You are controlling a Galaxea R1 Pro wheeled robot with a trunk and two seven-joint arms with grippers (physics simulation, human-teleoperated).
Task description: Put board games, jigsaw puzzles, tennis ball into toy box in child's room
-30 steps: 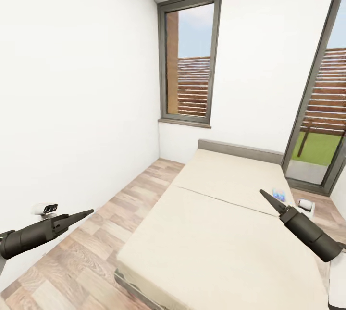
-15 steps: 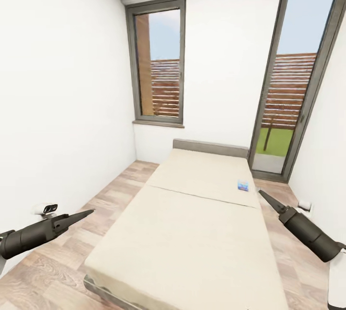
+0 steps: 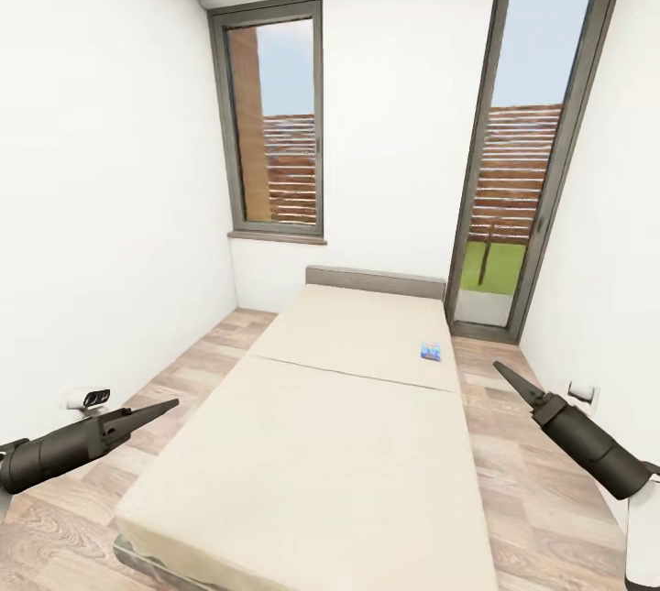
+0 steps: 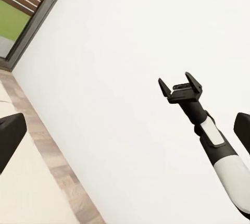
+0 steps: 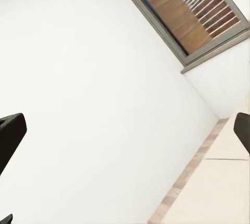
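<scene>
Board game [image 3: 430, 351], the blue one, is seen lying flat on the bed [image 3: 312, 444] near its right edge, well ahead of both arms. The right gripper [image 3: 506, 375] is judged nearer; its fingers are seen spread and empty. The left gripper [image 3: 165, 407] holds nothing, and its fingers are spread too.

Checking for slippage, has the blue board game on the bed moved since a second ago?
No. The blue board game lies at the same spot near the bed mattress's right edge, just beyond the seam. It sits further left in the picture because the camera turned.
</scene>
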